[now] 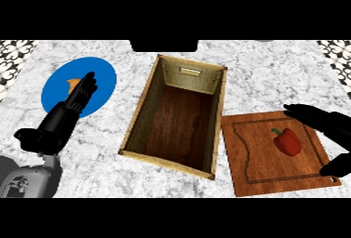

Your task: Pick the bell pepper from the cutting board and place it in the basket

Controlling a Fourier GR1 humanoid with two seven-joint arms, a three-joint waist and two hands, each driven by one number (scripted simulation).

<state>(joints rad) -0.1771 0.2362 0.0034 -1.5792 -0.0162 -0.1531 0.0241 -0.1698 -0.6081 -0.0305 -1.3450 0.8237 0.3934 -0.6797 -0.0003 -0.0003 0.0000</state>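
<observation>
Your right hand (328,124) at the frame's right is spread wide around the red bell pepper (288,141), not touching it; the pepper lies on the cutting board (264,172) at lower right. Your left hand (77,98), fingers straight, rests at left over the blue plate (103,88). The wooden basket (137,122) sits mid-frame on the marble worktop (89,172).

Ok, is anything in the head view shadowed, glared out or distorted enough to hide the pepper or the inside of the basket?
Head view: the bell pepper shows plainly on the cutting board, without glare; the basket looks stretched, tall walls leaning outward, its floor dim but readable; the right hand is a black shape with little detail; the left hand covers part of the blue plate.
</observation>
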